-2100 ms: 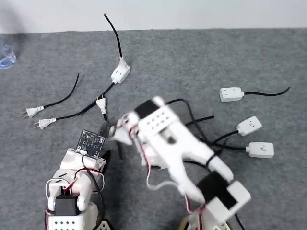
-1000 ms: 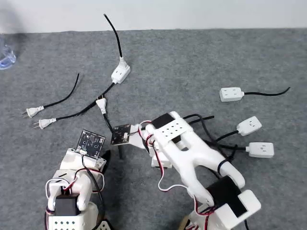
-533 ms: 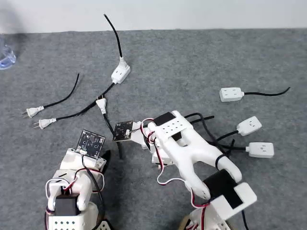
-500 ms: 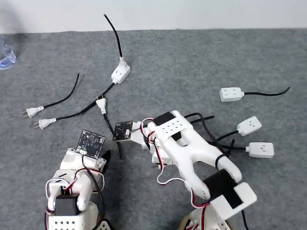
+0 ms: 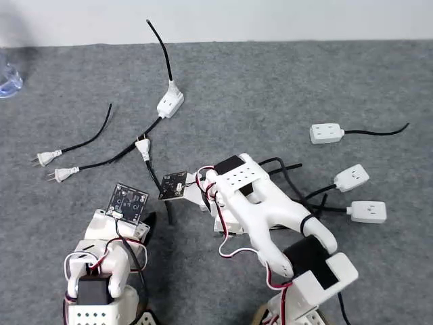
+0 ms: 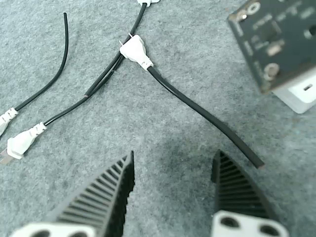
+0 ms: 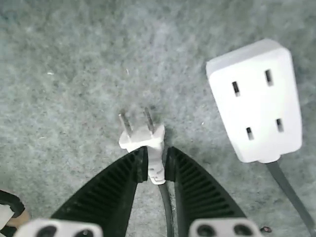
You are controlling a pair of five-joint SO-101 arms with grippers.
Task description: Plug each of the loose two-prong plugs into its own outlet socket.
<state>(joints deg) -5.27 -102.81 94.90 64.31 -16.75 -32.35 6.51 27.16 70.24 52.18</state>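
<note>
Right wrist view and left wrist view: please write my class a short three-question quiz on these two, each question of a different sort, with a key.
1. True or false: the right gripper is shut on a two-prong plug, its prongs not yet in the white socket beside it.
2. The left gripper is: A, open over grey carpet; B, shut on a cable; C, shut on a socket.
3. How many slots show on the white socket's face?
Key: 1 true; 2 A; 3 four.
</note>
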